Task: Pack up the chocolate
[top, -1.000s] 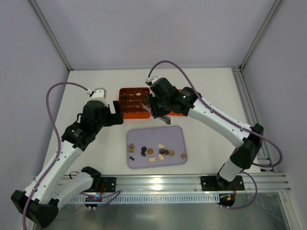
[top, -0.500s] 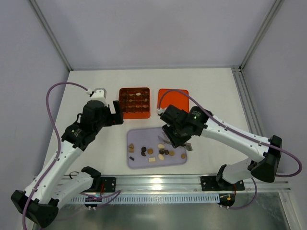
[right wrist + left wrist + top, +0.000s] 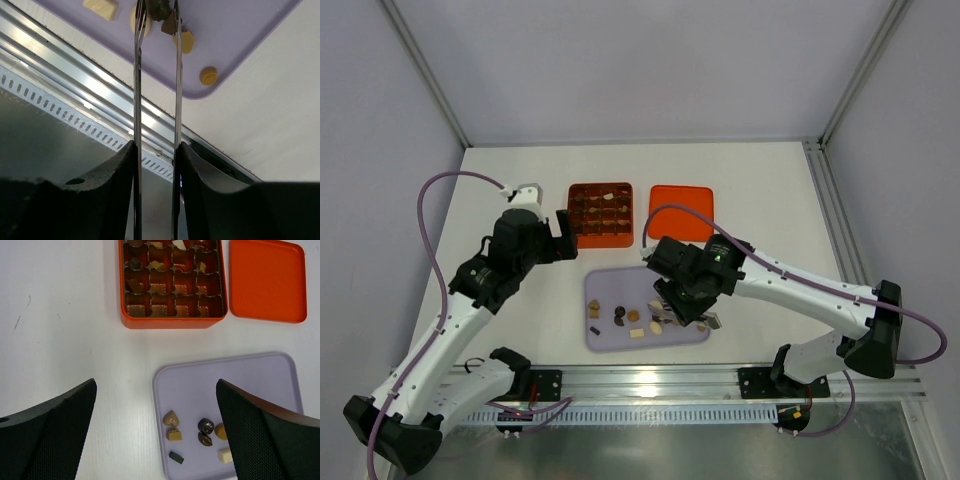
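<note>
Several small chocolates [image 3: 619, 314] lie on a lilac tray [image 3: 645, 282]; they also show in the left wrist view [image 3: 171, 418]. The orange gridded box [image 3: 601, 213] holds several pieces in its cells [image 3: 159, 288]. My right gripper [image 3: 669, 313] hovers over the tray. Its thin fingertips [image 3: 156, 10] point down towards a dark chocolate [image 3: 159, 7], with a small gap showing. Cream and tan pieces [image 3: 185, 42] lie beside it. My left gripper [image 3: 566, 236] hovers wide open and empty [image 3: 155, 385] over the table at the tray's left edge.
The flat orange lid [image 3: 681, 200] lies to the right of the box, also seen in the left wrist view [image 3: 267, 280]. An aluminium rail [image 3: 95, 82] runs along the table's near edge just below the tray. Frame posts and walls enclose the table.
My right gripper moved from the orange box down towards the tray and now hovers lower and slightly right, above the chocolates. The left arm has not moved.
</note>
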Tool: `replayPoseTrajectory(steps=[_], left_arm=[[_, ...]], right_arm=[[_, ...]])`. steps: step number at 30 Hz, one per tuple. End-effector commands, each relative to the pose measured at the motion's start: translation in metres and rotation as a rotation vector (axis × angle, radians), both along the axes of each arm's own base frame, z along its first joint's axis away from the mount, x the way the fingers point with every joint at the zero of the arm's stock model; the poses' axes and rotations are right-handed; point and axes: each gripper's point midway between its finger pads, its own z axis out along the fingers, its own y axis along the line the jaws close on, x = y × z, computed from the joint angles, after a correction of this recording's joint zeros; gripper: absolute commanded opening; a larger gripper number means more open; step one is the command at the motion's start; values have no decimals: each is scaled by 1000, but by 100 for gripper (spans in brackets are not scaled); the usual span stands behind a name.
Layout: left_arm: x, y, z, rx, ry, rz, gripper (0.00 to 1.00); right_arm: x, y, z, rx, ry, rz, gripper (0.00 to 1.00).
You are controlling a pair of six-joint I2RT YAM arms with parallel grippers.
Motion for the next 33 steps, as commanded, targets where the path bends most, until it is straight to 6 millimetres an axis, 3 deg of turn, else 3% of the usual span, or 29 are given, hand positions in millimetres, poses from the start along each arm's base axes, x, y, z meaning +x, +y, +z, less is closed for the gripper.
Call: replayPoseTrajectory(steps=[1,10,20,33], left_arm=[[5,-2,6,-26,-26,4,100],[5,-2,5,-24,-25,4,100],[5,-2,6,-25,-27,5,100],[4,-1,6,-23,-27,6,100]], right_arm=[[-3,6,-4,5,13,4,42],[-3,13,-13,-8,19,26,42],[-1,1,-19,-79,14,22,42],[-1,2,-22,-95,17,29,42]])
